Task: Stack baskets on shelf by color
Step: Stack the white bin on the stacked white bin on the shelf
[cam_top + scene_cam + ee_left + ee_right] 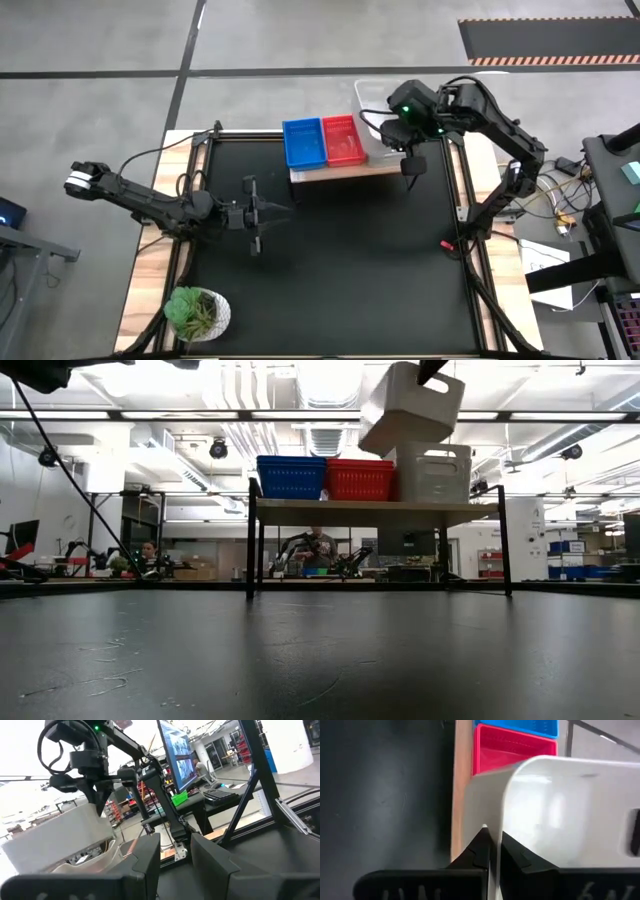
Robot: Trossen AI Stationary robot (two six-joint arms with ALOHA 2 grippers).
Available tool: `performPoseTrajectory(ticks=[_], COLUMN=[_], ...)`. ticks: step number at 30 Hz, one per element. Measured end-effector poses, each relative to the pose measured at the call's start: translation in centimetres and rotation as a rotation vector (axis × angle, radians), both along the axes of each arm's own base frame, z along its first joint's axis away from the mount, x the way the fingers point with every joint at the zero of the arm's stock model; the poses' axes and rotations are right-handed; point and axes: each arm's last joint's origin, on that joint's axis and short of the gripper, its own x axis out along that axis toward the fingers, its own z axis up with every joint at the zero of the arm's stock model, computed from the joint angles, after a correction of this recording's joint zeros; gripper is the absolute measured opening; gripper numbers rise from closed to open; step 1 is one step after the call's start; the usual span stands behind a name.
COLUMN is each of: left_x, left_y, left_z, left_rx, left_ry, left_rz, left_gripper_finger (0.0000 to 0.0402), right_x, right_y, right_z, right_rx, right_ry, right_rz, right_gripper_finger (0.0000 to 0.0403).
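We find the white basket [412,407] held aloft in the right gripper [490,851], whose two dark fingers are pinched closed on the thin edge of its wall. It is a pale, opaque-looking rectangular tub with rounded corners and a slot handle near its rim, hanging tilted above the shelf [375,510]. The shelf is a light-wood board on thin black legs, standing at the far edge of the black table [340,270]. On it we record, side by side, a blue basket [304,142], a red basket [343,140] and a further white basket [433,472] at the end nearest the right arm. The low view alone shows the lifted basket's low end reaching the rim of the one below it, with no gap seen between them, and it shows the ribbed sides of the blue and red baskets; we cannot count from it how many are nested in each stack. The high view alone shows the row from above, though the right arm covers most of the white baskets there. The right wrist view gives the grip itself and the red basket's perforated floor. The left gripper [252,215] hangs over the table's middle left, well apart from the shelf, its fingers parted and empty, as the left wrist view confirms. A potted plant [196,312] stands at the table's near left corner.
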Motion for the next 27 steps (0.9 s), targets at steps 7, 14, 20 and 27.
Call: performPoseTrajectory(ticks=[7,14,20,27], left_x=[0.0,0.0,0.0,0.0], left_y=[0.0,0.0,0.0,0.0], left_z=[0.0,-0.1,-0.1,-0.1], left_rx=[0.001,0.001,0.002,0.002], left_ry=[0.001,0.002,0.002,0.002], left_rz=[0.0,0.0,0.0,0.0], left_gripper_finger=[0.0093,0.0093,0.0093,0.0093], right_x=[0.7,0.8,1.0,1.2], right_y=[-0.3,-0.6,-0.8,-0.9], right_z=[-0.5,-0.8,-1.3,-2.1], right_rx=[0.01,-0.053,-0.052,-0.042], right_ry=[0.015,0.05,0.071,0.102], right_rz=[-0.033,-0.075,-0.089,-0.099], right_gripper_finger=[0.0008,0.0008,0.0008,0.0008])
